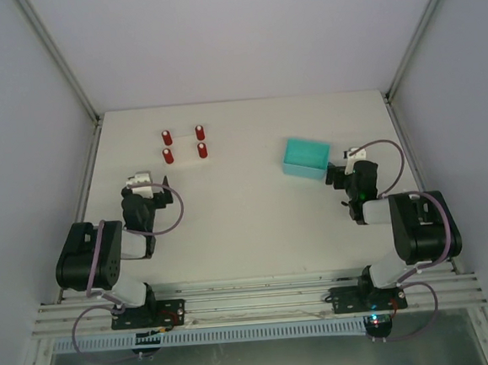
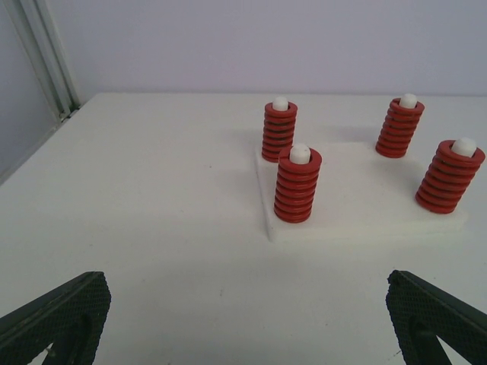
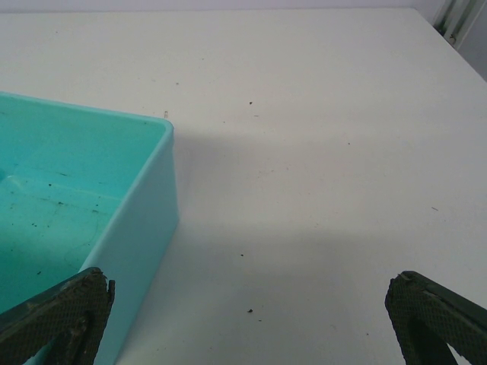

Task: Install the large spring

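Four red springs (image 2: 297, 185) stood upright, each around a white peg (image 2: 300, 153), on a white plate (image 2: 365, 220) on the tabletop (image 2: 152, 190) ahead of the left jaws, which were spread wide and empty. The right jaws, likewise spread and empty, hung by a teal bin (image 3: 144, 220).

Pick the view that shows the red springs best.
Left wrist: all four red springs sit close, coils distinct, each around a white peg on the white base. Top external shows them only as tiny red marks. Right wrist shows none, just the teal bin.
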Motion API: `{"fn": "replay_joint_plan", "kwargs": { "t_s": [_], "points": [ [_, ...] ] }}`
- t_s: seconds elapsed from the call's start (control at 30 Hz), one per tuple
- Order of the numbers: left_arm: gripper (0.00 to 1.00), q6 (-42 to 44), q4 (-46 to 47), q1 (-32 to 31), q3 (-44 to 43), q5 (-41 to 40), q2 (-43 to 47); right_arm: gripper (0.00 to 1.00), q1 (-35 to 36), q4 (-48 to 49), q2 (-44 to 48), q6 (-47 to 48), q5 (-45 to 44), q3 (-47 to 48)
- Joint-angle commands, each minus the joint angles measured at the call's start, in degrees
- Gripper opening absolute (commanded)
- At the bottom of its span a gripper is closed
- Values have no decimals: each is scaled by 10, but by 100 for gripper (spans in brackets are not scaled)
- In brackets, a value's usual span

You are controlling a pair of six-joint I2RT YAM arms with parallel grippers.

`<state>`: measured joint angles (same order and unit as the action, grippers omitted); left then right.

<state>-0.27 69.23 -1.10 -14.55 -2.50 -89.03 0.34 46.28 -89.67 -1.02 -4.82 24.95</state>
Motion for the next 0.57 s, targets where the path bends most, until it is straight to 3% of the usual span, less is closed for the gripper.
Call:
{"fn": "replay_joint_plan", "kwargs": {
  "t_s": [0.0, 0.53],
  "points": [
    [99, -6, 24, 3, -7, 10, -2, 99, 4, 12, -4, 7, -2, 2],
    [99, -6, 25, 4, -6, 10, -1, 99, 11, 5, -5, 13, -10, 6]
  ]
}}
